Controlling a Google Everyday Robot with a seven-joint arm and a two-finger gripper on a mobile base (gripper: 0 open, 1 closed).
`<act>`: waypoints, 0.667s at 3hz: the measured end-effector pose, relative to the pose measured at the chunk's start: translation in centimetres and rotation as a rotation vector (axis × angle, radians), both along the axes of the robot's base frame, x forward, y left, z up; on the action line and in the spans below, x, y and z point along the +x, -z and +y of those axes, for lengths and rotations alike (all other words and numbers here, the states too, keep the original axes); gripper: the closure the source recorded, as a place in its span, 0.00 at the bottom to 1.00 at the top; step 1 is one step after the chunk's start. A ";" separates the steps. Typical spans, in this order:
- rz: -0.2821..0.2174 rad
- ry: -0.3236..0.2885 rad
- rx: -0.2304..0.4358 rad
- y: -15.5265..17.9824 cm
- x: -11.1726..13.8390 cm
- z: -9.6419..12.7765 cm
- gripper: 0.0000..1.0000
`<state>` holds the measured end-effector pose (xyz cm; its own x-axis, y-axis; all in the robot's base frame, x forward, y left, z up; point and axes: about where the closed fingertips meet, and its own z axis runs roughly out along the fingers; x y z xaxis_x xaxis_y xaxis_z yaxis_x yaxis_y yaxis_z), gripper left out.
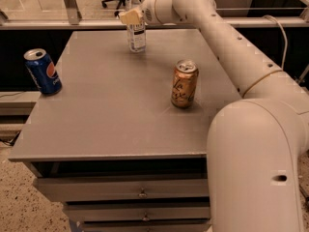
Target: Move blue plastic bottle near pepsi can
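Standing upright at the left edge of the gray tabletop (111,124), the pepsi can (42,71) has open surface to its right. Near the far edge the blue plastic bottle (136,34) stands upright, well apart from it. The gripper (131,17) sits against the bottle's shoulder; whether it clamps I cannot tell. An orange-brown can (184,83) stands toward the right edge.
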<state>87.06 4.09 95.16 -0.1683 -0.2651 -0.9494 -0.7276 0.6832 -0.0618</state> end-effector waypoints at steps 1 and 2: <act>-0.012 -0.046 0.030 -1.5 -1.3 0.4 0.88; -0.028 -0.133 0.066 -3.4 -4.3 1.4 1.00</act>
<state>82.76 5.45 98.57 -0.1089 -0.2204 -0.9693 -0.8106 0.5841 -0.0417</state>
